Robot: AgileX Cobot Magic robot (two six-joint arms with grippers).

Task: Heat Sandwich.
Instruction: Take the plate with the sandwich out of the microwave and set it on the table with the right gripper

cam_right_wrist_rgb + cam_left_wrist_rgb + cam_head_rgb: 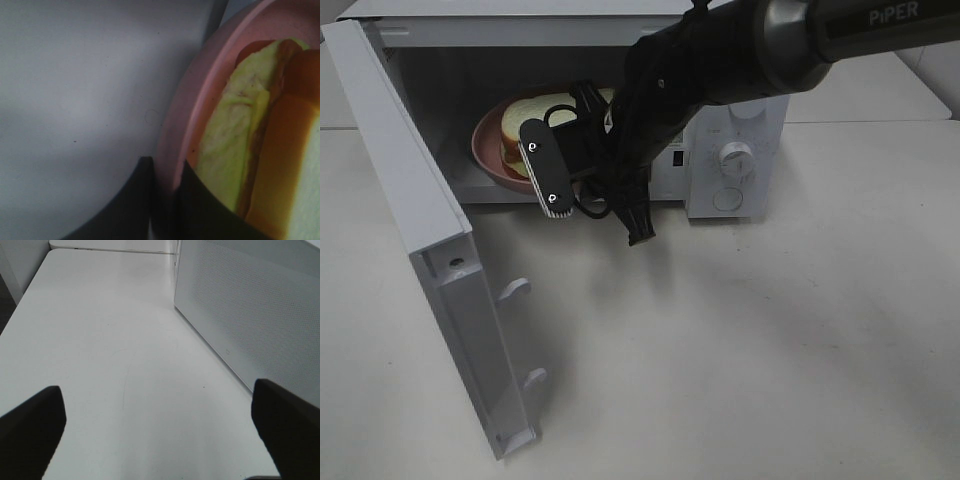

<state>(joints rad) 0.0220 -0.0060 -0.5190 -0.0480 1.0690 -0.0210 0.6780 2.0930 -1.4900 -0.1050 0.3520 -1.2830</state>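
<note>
The sandwich (525, 115), pale toasted bread with yellow-green filling (230, 150), lies on a round pink plate (485, 150) inside the open microwave (740, 160). My right gripper (582, 105) reaches across into the cavity. In the right wrist view, this gripper (166, 200) is shut on the plate's rim (200, 95), one dark finger on each side, beside the sandwich. My left gripper (160, 435) is open and empty above the bare table, and it does not show in the exterior high view.
The microwave door (430, 230) swings wide open to the left, its latch hooks pointing to the right. A white meshed panel (250, 305) stands close beside my left gripper. The white table (770, 350) stretches in front and to the right.
</note>
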